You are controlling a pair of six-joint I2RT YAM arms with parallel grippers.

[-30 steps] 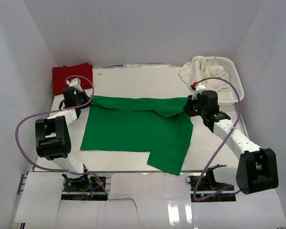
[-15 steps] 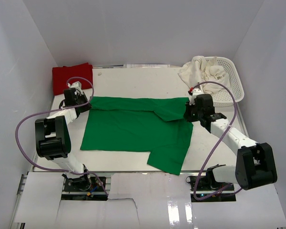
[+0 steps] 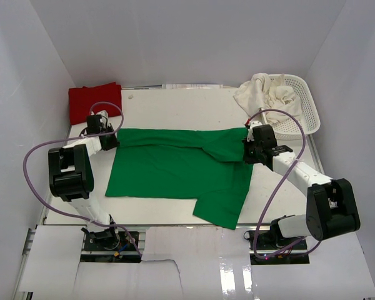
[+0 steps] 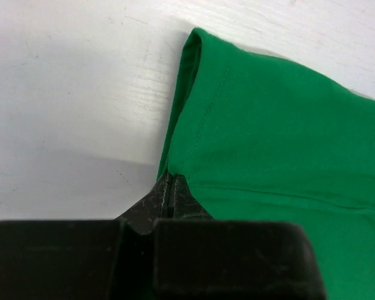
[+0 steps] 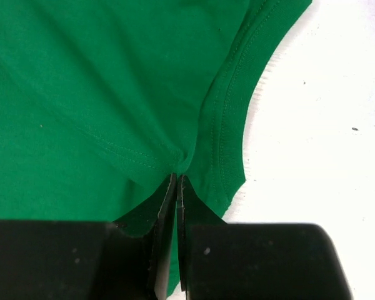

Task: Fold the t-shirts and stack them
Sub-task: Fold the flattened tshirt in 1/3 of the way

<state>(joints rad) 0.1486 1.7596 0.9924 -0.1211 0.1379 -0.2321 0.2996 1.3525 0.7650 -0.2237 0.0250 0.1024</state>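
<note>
A bright green t-shirt (image 3: 175,169) lies spread across the middle of the table, its far edge folded over toward me. My left gripper (image 3: 114,140) is shut on the shirt's far left corner (image 4: 175,169). My right gripper (image 3: 246,145) is shut on the far right corner, pinching the cloth by its hem (image 5: 228,162). A folded red t-shirt (image 3: 94,100) rests at the far left of the table. Cream-white t-shirts (image 3: 262,92) are heaped in the basket, partly hanging over its rim.
A white plastic mesh basket (image 3: 303,103) stands at the far right corner. White walls close in the table on the left, back and right. Purple cables loop from both arms. One sleeve of the green shirt (image 3: 222,209) reaches toward the table's near edge.
Both grippers have carried the green shirt's far edge a little nearer to me. The fold line now lies straighter across the table.
</note>
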